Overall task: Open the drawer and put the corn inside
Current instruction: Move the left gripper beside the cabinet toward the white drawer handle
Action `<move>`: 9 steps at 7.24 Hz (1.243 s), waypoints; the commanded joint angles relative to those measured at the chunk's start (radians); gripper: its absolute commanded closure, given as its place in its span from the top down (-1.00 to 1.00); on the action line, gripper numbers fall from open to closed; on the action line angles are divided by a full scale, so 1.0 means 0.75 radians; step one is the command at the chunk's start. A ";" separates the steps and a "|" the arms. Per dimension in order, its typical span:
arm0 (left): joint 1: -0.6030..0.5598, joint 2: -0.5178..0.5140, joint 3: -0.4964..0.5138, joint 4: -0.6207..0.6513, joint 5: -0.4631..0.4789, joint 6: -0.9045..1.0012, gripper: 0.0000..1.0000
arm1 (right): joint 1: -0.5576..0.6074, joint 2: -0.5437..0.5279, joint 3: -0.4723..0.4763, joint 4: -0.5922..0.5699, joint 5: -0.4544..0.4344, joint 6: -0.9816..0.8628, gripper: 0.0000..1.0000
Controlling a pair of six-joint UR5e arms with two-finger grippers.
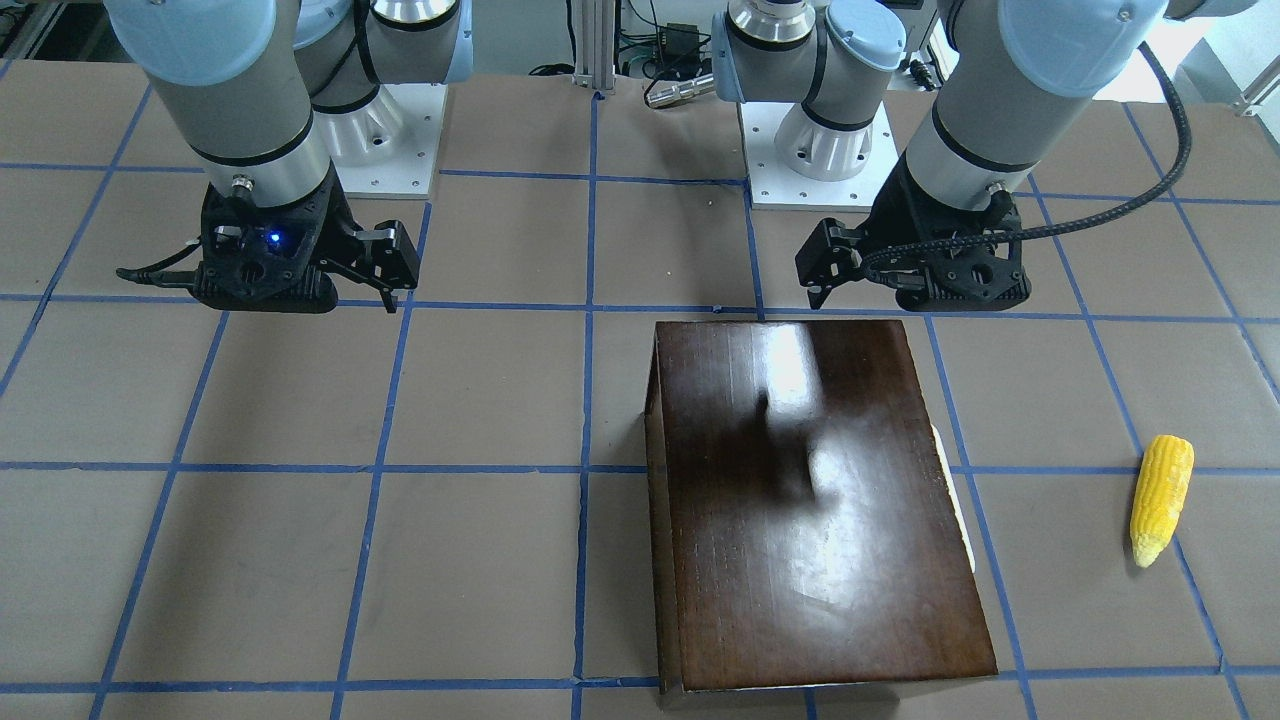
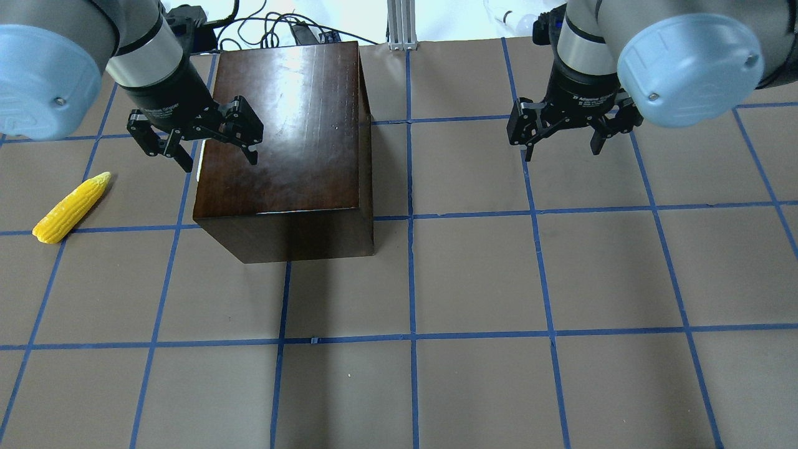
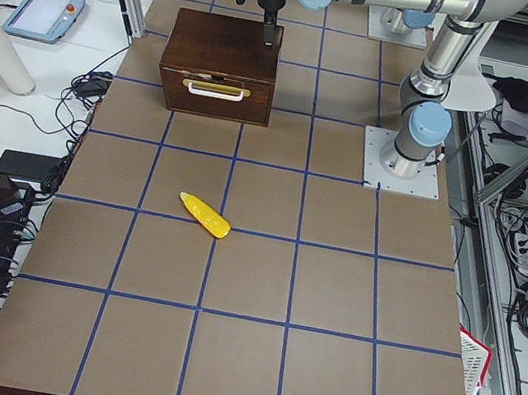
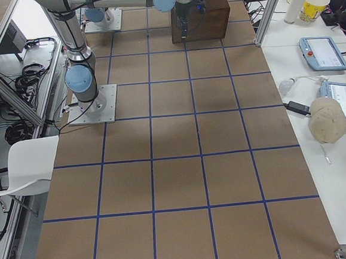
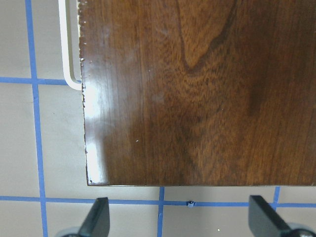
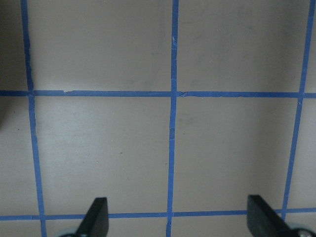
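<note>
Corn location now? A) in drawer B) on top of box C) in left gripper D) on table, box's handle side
D: the corn lies on the table, apart from the box, on the side its white handle faces.

one box [image 2: 293, 125], one drawer [image 3: 213, 104], one corn [image 2: 72, 207], one left gripper [image 2: 219, 161], one right gripper [image 2: 561, 151]

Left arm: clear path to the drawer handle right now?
Probably yes. The left gripper hangs open by the box corner nearest the handle side; the white handle sticks out unblocked, and the corn lies well off to the side.
</note>
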 commanded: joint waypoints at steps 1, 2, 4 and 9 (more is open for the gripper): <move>0.082 0.003 0.011 0.032 0.001 0.003 1.00 | 0.000 0.000 0.000 -0.001 0.000 0.000 1.00; 0.174 0.009 0.031 0.040 -0.019 0.016 1.00 | 0.000 0.000 0.000 0.001 0.000 0.000 1.00; 0.354 -0.042 0.101 0.040 -0.029 0.276 1.00 | 0.000 0.000 0.000 -0.001 -0.002 0.000 1.00; 0.549 -0.246 0.095 0.232 -0.228 0.662 1.00 | 0.000 -0.002 0.000 -0.001 -0.002 0.000 1.00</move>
